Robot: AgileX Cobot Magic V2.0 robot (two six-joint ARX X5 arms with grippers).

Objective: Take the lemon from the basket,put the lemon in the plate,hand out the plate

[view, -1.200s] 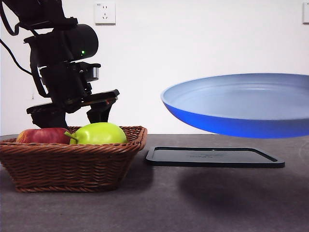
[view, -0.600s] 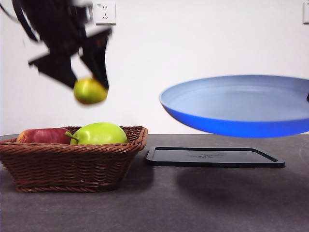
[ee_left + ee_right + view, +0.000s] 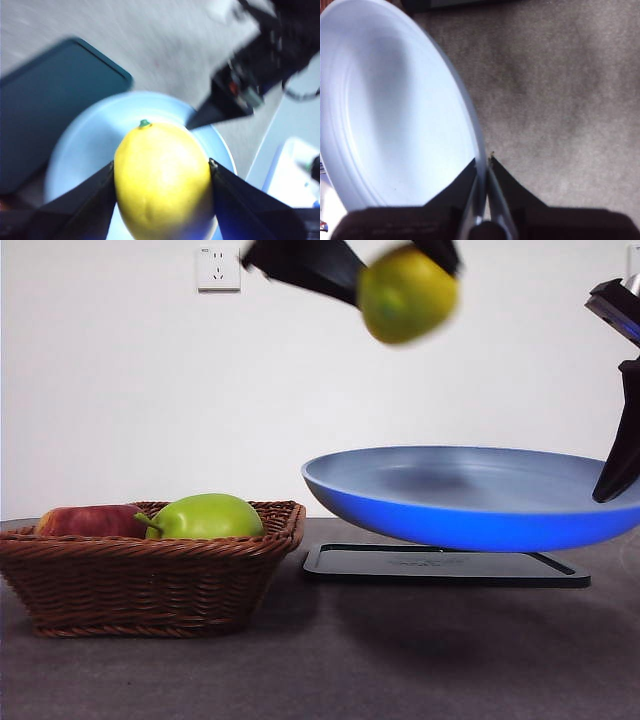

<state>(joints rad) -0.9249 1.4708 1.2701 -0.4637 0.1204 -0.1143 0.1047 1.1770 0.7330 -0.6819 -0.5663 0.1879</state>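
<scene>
My left gripper (image 3: pixel 400 265) is shut on the yellow lemon (image 3: pixel 407 294) and holds it high above the light blue plate (image 3: pixel 470 495). In the left wrist view the lemon (image 3: pixel 162 182) sits between my jaws, right over the plate (image 3: pixel 85 150). My right gripper (image 3: pixel 615 475) is shut on the plate's right rim and holds it in the air above the black tray (image 3: pixel 445 565). In the right wrist view my jaws pinch the plate's rim (image 3: pixel 470 125). The wicker basket (image 3: pixel 150 575) stands at the left.
A green stemmed fruit (image 3: pixel 205 517) and a red apple (image 3: pixel 90 521) lie in the basket. The black tray lies flat on the grey table (image 3: pixel 320 670) under the plate. A white wall with a socket (image 3: pixel 218 267) is behind.
My left gripper has lifted the lemon out of the basket and carried it up and right, over the plate. The plate has dropped lower and moved left.
</scene>
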